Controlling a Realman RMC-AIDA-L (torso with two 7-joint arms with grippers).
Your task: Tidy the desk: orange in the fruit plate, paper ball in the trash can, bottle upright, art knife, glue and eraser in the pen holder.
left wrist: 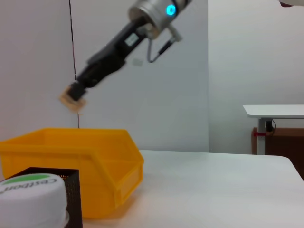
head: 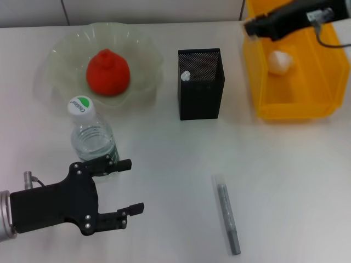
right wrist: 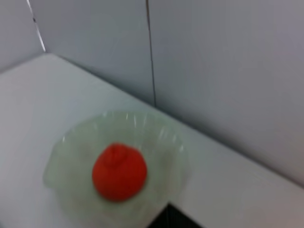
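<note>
Eraser [left wrist: 71,101] is held clamped in the right gripper [left wrist: 73,95] fingers, far right above the trash can [head: 263,82]. Left gripper [head: 123,186] sits spread beside the upright bottle [head: 90,137]. Next, likely: eraser carried left, dropped into the pen holder [head: 200,98].

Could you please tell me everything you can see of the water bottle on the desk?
The bottle is clear ribbed plastic with a white cap bearing a green mark. It stands upright on the white table, in front of the fruit plate. The left gripper is open right beside it, one finger at its side.
</note>
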